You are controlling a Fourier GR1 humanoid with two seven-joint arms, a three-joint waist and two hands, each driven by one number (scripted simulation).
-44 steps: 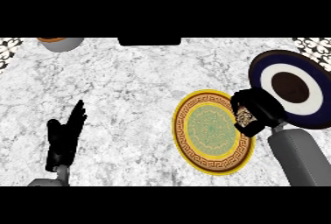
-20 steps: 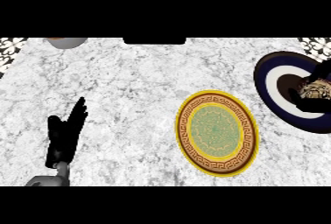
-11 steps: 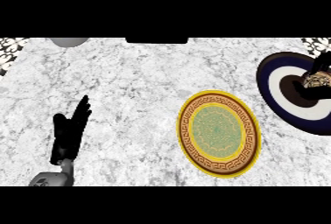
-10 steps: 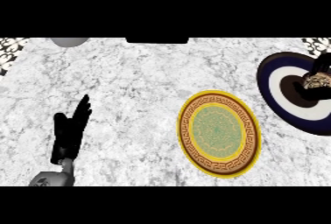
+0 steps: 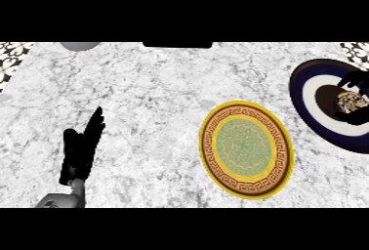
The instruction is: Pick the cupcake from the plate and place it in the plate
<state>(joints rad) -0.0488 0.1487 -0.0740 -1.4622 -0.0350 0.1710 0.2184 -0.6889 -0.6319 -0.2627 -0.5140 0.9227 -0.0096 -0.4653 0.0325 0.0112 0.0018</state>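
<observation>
The cupcake [image 5: 351, 101], brown with pale speckled frosting, rests on the dark centre of the navy-and-white plate [image 5: 302, 93] at the right edge. My right hand [image 5: 355, 79] comes in from the right edge, its black fingers curled against the cupcake's far side. A yellow-rimmed plate [image 5: 246, 146] with a green centre and a brown key-pattern ring lies bare to the left of the navy plate. At the lower left my left hand [image 5: 78, 151] rests open and still, fingers pointing up.
The counter is white-grey marble. A grey round object [image 5: 79, 45] and a dark flat object [image 5: 177, 44] sit along the far edge. Patterned pieces show in the far corners [image 5: 13, 53] [image 5: 355, 48].
My right hand has carried the cupcake from the yellow plate's right rim over to the navy plate's centre. The left hand has hardly shifted.
</observation>
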